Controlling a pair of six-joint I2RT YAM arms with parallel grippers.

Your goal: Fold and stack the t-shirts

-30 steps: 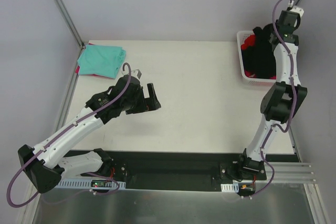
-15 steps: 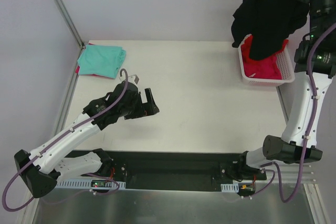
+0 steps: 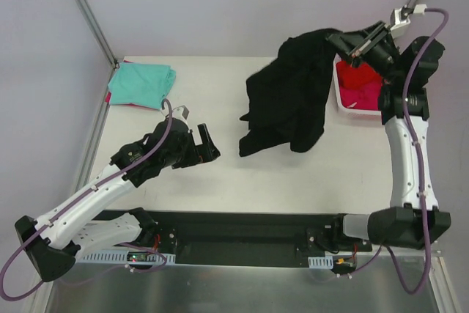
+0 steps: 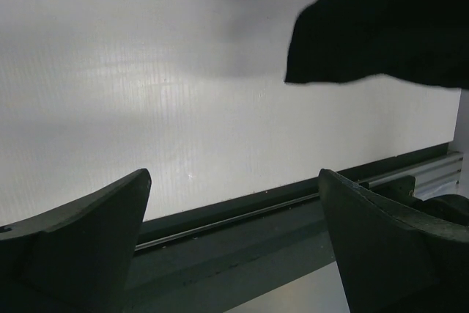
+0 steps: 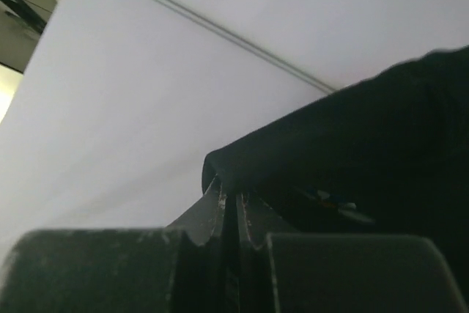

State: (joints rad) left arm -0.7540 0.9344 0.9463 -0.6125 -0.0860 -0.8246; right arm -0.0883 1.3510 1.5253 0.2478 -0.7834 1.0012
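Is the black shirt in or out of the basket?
Out: black shirt hangs from the right gripper over the table, beside the basket.

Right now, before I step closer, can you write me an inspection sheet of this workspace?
Surface: white table, bare at its near middle.
Job's things: black t-shirt hangs bunched from the right gripper, partly above the table; teal t-shirt lies folded at the far left corner; red shirt lies in the basket.
Clutter: white basket at the far right edge.
Grippers: left gripper open, empty; right gripper shut on the black t-shirt.
Cables: purple cable along each arm, hanging in loose loops.
Surroundings: grey walls, metal frame post.
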